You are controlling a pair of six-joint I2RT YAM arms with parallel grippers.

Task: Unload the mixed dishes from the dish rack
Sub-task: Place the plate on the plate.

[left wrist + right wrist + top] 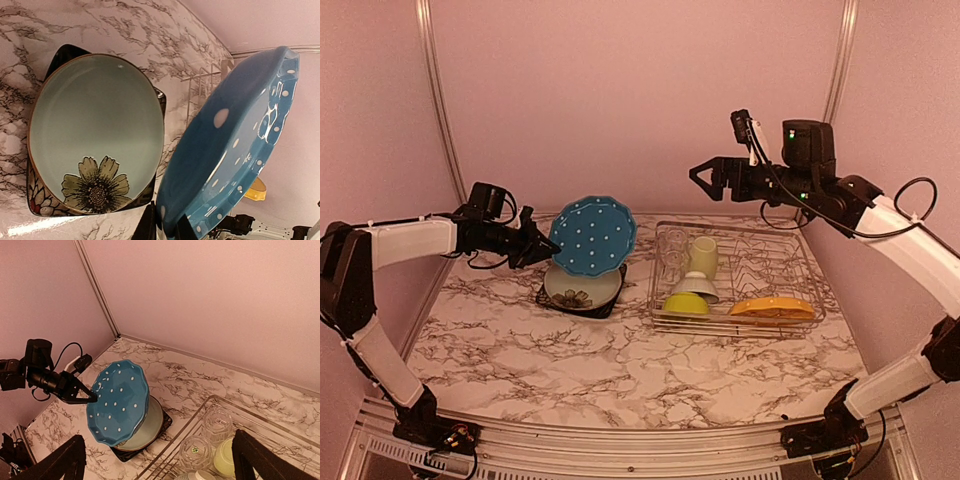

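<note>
My left gripper (548, 252) is shut on the rim of the blue plate (592, 235) with white dots and holds it tilted on edge above a pale flower plate (582, 288) lying on the dark square plate (546, 296). The left wrist view shows the fingers (150, 227) pinching the blue rim (235, 145). The wire dish rack (815, 310) holds clear glasses (672, 250), a pale green mug (704, 254), a small white bowl (695, 286), a lime green bowl (686, 303) and an orange plate (772, 307). My right gripper (705, 180) is open and empty, high above the rack's back left.
The marble table (570, 370) has pink walls behind and at both sides. The stacked plates sit just left of the rack. In the right wrist view the glasses (217, 422) and mug (225, 457) lie below my open right gripper (157, 450).
</note>
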